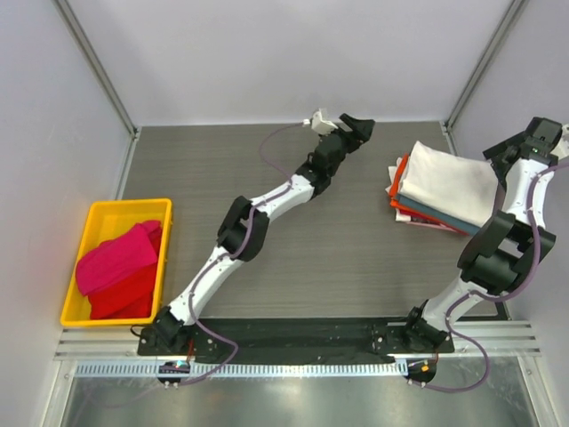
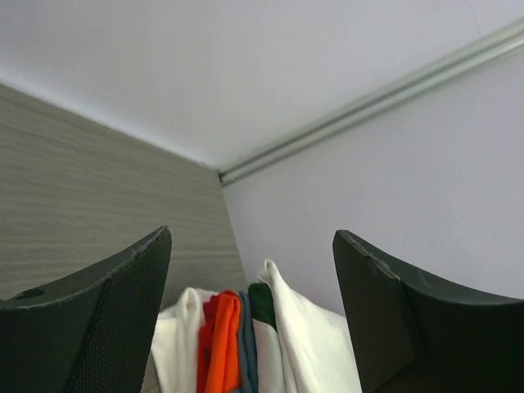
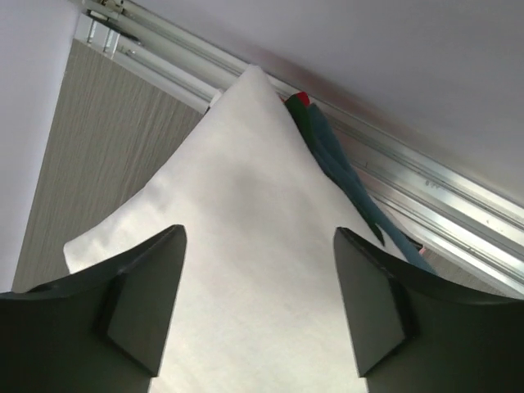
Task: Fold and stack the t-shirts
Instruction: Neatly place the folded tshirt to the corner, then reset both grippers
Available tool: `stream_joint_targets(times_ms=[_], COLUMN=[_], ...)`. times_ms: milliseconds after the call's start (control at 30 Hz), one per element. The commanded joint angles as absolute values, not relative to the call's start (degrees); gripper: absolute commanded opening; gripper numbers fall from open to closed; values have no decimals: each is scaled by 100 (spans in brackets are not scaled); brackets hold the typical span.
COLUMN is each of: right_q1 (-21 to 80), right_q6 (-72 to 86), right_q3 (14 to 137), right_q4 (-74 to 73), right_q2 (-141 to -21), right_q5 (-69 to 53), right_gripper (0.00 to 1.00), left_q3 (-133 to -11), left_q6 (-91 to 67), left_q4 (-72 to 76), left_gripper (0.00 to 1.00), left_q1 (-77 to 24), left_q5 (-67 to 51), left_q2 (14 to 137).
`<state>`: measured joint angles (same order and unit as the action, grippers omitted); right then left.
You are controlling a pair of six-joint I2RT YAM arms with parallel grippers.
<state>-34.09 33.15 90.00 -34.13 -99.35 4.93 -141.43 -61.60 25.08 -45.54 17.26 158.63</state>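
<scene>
A stack of folded t-shirts (image 1: 444,189) lies at the table's right side, a cream-white one (image 1: 449,178) on top and orange (image 1: 400,182), red and slate-blue layers below. The left wrist view shows the stack's edge, with the orange layer (image 2: 221,344) and a dark green part (image 2: 262,303). My left gripper (image 1: 358,125) hangs open at the back centre, apart from the stack, nothing between its fingers (image 2: 123,295). My right gripper (image 1: 502,149) is open at the stack's right edge, over the cream-white shirt (image 3: 246,213) and not touching it.
A yellow bin (image 1: 124,206) at the left table edge holds a magenta shirt (image 1: 116,258) and a red one (image 1: 124,298). White walls enclose the table at the back and both sides. The stack lies close to the right wall.
</scene>
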Motion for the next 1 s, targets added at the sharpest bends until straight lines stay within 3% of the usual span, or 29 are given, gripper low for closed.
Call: stream_joint_targets(times_ms=[0,100,200,267,367,500,767,967], right_q1=[-3455,-3323,-3147,-3111,-3059,-2752,-2259,-2241], right_q6=[3120,3085,3120,3208,3348,3743,4946,5106], right_q3=[9457,9317,8940,8572,7947,6998,5478,5011], right_q4=[-2926,-3076,-3050,-2945,-2665,-1646,944,1633], right_q2=[-9713,-9423,-9046,-8939,-8746,-8526,-8402,-8718], right_q5=[475,89,-587,-1429,-2430,-3530,-4464,-4702], right_gripper=[75,62,56,49,22,1,1,1], left_q3=[-13573,-12544,-11552,-10807,-9604,-8144,-6980,-6443], left_q6=[-5679,-5309,-4906,-4773,-4773,-4440,-3894,-3727], left_q4=[2980,2709,2252,2049,1881,1864,817,572], left_gripper=[80,79,79,79,79,78,80,80], left_q1=[-4430,-4430,-4412,-4368,-4211,-4157,-4122,-4034], left_q5=[1381,1266,1336,1345,1231,1309,1915,2197], left_q2=[14504,13546,12518,12061,11024,9785,8061,7454])
